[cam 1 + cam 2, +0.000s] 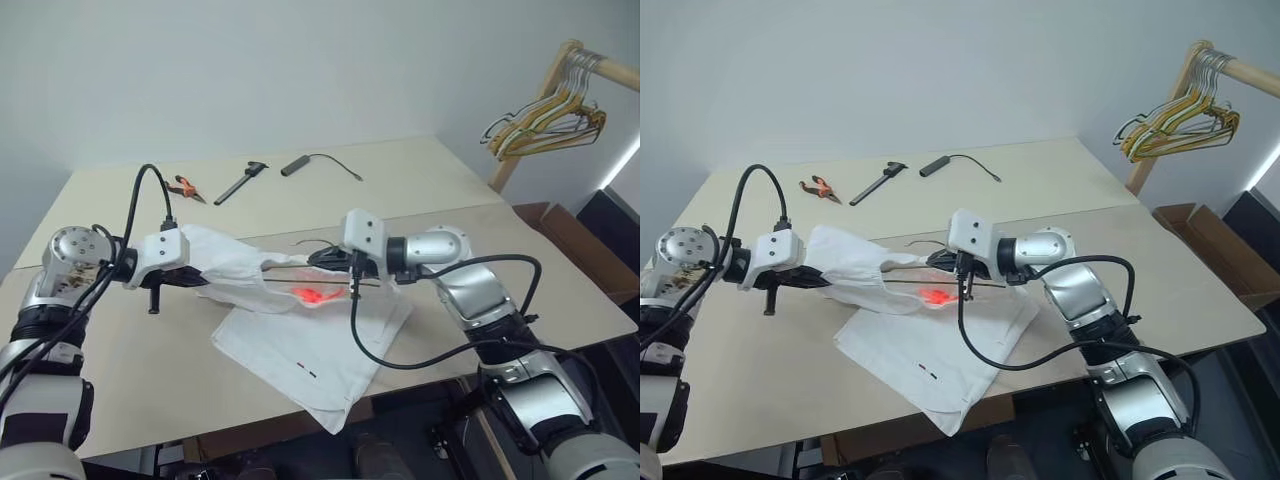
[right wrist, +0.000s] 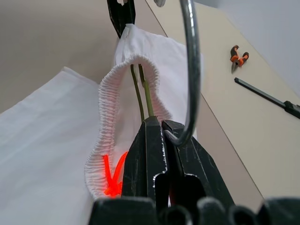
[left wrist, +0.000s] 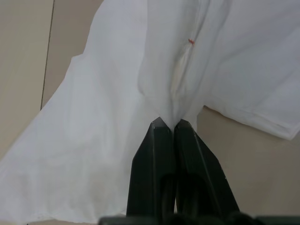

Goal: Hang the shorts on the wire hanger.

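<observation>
Left gripper, jaws closed, pinches the shorts above the worktop. Right gripper, jaws closed, clamps the wire hanger, threaded through the raised waistband.

No text, label, brand, number or sign can be read on anything here.

Even, soft room light; faint shadow under the shorts on the table. No glare. Wrist views slightly soft near the fingers.
</observation>
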{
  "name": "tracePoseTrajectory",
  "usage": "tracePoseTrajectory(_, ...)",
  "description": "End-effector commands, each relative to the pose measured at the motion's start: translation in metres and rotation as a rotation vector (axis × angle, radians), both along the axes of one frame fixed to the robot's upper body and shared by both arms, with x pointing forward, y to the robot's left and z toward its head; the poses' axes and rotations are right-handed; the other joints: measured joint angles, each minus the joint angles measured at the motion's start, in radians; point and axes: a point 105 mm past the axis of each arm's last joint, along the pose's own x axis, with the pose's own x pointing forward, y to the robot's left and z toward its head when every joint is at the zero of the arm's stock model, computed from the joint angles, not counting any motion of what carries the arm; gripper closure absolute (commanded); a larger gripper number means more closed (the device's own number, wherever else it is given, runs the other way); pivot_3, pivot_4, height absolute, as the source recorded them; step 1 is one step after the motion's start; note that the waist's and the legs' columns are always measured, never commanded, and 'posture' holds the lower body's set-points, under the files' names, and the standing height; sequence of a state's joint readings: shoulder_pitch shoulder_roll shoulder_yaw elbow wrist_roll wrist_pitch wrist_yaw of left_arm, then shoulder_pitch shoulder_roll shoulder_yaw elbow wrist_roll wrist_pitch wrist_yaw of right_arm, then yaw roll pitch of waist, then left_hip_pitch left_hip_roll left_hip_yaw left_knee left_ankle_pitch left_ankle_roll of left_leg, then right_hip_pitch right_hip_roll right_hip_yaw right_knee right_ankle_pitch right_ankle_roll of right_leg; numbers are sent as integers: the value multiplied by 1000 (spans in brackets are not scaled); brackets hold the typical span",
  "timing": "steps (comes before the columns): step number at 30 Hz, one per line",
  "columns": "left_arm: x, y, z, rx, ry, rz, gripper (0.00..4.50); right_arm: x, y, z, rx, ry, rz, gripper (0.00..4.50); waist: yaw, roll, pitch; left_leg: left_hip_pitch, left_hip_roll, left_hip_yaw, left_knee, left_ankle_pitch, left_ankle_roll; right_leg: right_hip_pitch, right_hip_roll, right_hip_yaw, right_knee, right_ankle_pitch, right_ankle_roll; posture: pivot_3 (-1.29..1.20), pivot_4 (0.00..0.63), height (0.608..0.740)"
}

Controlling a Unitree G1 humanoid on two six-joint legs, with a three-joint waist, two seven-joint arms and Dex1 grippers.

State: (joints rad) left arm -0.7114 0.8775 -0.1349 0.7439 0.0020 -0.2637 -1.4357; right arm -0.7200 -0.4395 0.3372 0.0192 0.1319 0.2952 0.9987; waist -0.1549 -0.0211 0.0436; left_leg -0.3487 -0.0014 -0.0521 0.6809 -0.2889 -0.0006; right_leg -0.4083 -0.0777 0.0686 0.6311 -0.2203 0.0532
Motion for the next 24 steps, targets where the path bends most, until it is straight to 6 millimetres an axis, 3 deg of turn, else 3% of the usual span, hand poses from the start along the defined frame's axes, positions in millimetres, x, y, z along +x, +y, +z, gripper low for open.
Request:
tracePoseTrajectory(1,5,-2,15,0,-54,-20,4473,-1,-4,18,40,-50,-8,4500,0,0,0,0,0,0,0,0,0,0,0,0,0,0,0,-98,0,740)
tracePoseTrajectory(9,5,4,25,-37,-89,8,4473,-1,-9,12,20,-36,-16,4500,1,0,0,0,0,0,0,0,0,0,0,0,0,0,0,-90,0,740)
tracePoseTrajectory(15,9,6,38,-88,-135,57,4473,-1,-25,-14,-75,-45,-66,4500,5,0,0,0,0,0,0,0,0,0,0,0,0,0,0,-75,0,740)
tracePoseTrajectory(24,9,6,38,-84,-136,62,4473,1,-27,-6,-52,-75,-91,4500,3,0,0,0,0,0,0,0,0,0,0,0,0,0,0,-78,0,740)
